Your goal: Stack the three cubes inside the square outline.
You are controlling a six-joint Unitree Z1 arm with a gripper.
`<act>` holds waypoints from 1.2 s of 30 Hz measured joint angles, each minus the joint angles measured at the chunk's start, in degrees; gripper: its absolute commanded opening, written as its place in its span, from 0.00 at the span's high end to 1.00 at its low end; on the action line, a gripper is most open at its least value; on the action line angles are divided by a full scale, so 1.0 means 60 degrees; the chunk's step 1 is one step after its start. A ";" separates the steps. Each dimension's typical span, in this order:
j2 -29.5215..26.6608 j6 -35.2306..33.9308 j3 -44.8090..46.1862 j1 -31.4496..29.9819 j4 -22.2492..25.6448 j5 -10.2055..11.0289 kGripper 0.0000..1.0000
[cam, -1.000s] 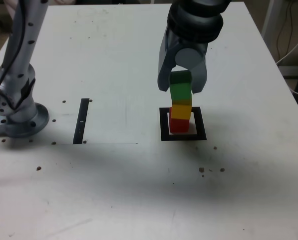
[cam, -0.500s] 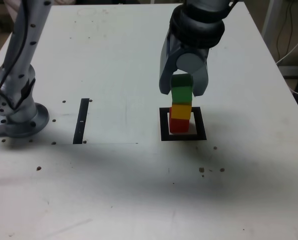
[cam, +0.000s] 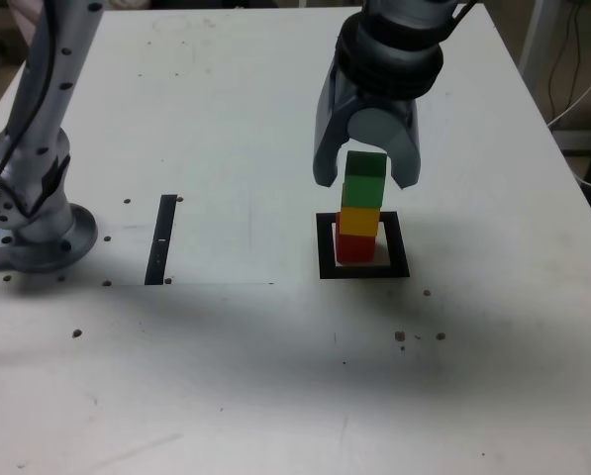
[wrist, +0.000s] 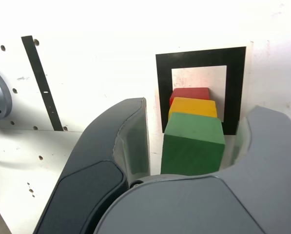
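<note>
Gripper (cam: 366, 184): hanging straight over the stack with its jaws parted, one finger on each side of the green cube; a gap is showing on both sides in the wrist view, so it is gripping nothing.
Arm base (cam: 38, 233): sitting at the exterior view's far left, well apart from the stack.
Black strip (cam: 162, 238): lying flat on the table (cam: 275, 376) to the exterior view's left of the outline, playing no part here.
Square outline (cam: 324, 247): lying flat, black frame with a white centre, right of the strip in the exterior view.
Red cube (cam: 353, 247): resting inside the outline, toward the outline's left edge in the exterior view rather than dead centre.
Yellow cube (cam: 359, 220): sitting directly on the red one.
Green cube (cam: 364, 179): sitting on top of the yellow one, between the open fingers, looking nudged slightly toward the exterior view's right.
Task state: all three cubes appear to be standing stacked inside the outline.
Main risk: a finger brushing the green cube as the gripper is leaving, since the gaps are narrow.
Cause: any sideways drift before rising clear would be pushing the top cube off.
Second risk: the tower is looking slightly stepped, so a small knock could be toppling it.
</note>
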 measured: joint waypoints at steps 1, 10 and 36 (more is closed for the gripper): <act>-0.0006 -0.0002 0.0028 0.0000 0.0000 0.0002 0.01; -0.0313 -0.0009 0.0269 0.0001 -0.0005 0.0003 0.01; -0.3743 -0.0024 0.2956 0.0086 -0.0214 -0.0702 0.01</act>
